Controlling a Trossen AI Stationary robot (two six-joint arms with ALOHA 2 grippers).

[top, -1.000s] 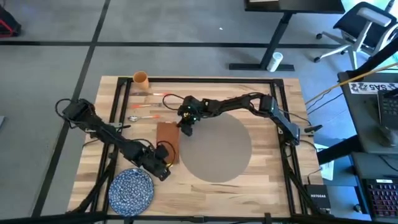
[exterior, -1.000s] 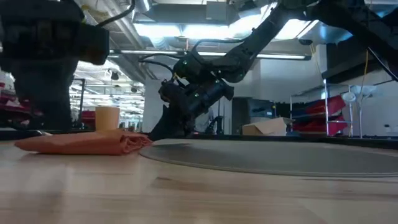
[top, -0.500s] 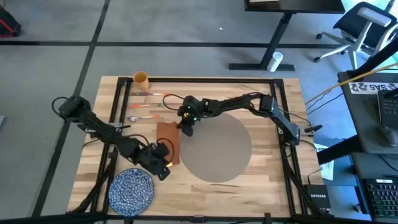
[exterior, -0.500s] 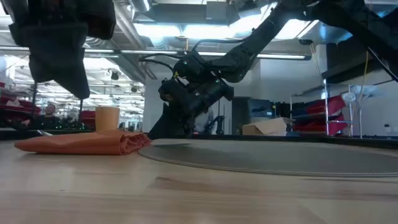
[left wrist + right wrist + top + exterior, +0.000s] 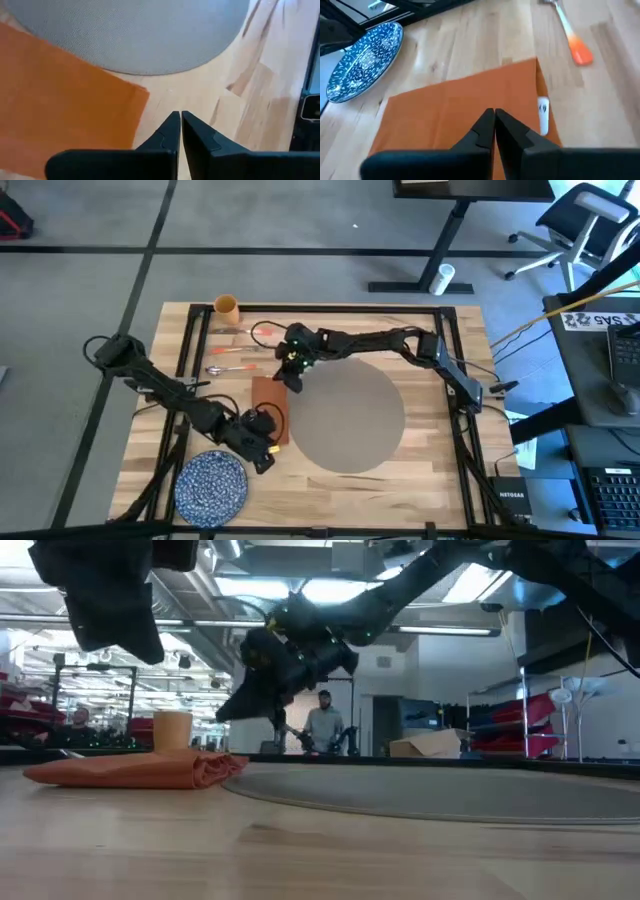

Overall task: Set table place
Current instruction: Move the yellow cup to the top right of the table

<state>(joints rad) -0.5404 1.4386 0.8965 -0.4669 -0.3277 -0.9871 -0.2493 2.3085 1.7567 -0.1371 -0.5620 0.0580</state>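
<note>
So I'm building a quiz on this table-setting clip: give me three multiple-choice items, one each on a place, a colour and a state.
1. Where does the napkin lie?
A. on the plate
B. beside the placemat's edge
C. under the cup

2. What colour is the plate?
A. speckled blue
B. plain white
C. green

3. How are the left gripper's fingers?
A. wide open
B. shut with nothing between
C. clamped on a spoon

Answers: 1 B, the high view shows it along the mat's rim; 2 A, visible in high and right wrist views; 3 B, the left wrist view shows the tips together.
</note>
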